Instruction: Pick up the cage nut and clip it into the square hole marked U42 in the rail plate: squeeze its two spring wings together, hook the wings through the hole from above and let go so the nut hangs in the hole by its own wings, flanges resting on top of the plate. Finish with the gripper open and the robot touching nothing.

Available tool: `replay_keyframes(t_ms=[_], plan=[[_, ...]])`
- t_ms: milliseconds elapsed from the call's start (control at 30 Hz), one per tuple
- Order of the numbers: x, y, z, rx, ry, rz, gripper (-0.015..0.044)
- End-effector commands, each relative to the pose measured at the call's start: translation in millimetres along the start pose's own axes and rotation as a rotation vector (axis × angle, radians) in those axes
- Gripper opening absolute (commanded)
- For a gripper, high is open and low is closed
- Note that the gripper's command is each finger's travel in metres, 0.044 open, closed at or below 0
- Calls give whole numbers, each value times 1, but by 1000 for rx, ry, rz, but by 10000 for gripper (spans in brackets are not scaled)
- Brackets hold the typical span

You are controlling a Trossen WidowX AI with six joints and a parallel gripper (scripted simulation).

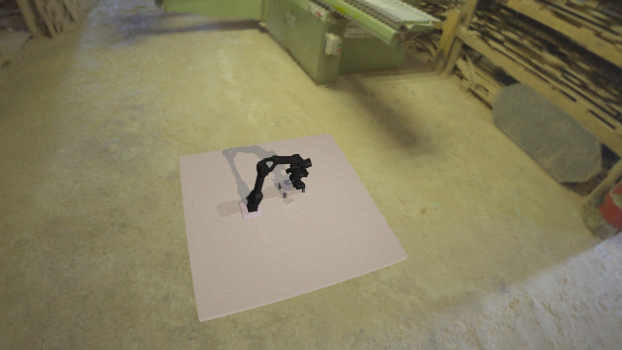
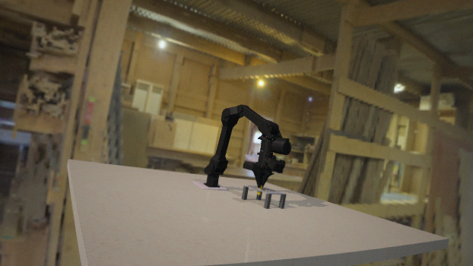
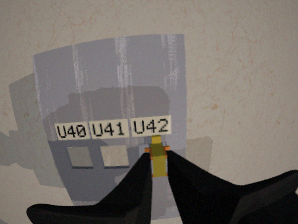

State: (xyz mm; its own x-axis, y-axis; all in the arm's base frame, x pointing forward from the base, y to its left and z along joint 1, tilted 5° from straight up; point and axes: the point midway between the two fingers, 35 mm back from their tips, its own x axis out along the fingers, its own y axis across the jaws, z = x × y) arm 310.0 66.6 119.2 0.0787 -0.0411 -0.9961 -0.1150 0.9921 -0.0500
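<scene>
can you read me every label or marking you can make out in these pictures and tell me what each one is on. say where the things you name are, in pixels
"U40" on a pale tag on the rail plate [image 3: 100,65]
"U41" on the middle tag, same plate
"U42" on the tag nearest the cage nut [image 3: 159,165]
No other text is legible.

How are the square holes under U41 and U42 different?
The square hole under the black-lettered U41 label shows pale tabletop; the one under U42 is mostly hidden by the yellow cage nut. The black hand is over the U42 hole, but not over the U41 hole. Both are in the grey metal-looking plate.
</scene>
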Motion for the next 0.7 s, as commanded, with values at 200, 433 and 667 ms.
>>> replay_keyframes(t_ms=[200,433,667], plan=[[0,1,0,4,2,-6,26],[0,2,0,4,2,-6,26],[1,2,0,4,2,-6,26]])
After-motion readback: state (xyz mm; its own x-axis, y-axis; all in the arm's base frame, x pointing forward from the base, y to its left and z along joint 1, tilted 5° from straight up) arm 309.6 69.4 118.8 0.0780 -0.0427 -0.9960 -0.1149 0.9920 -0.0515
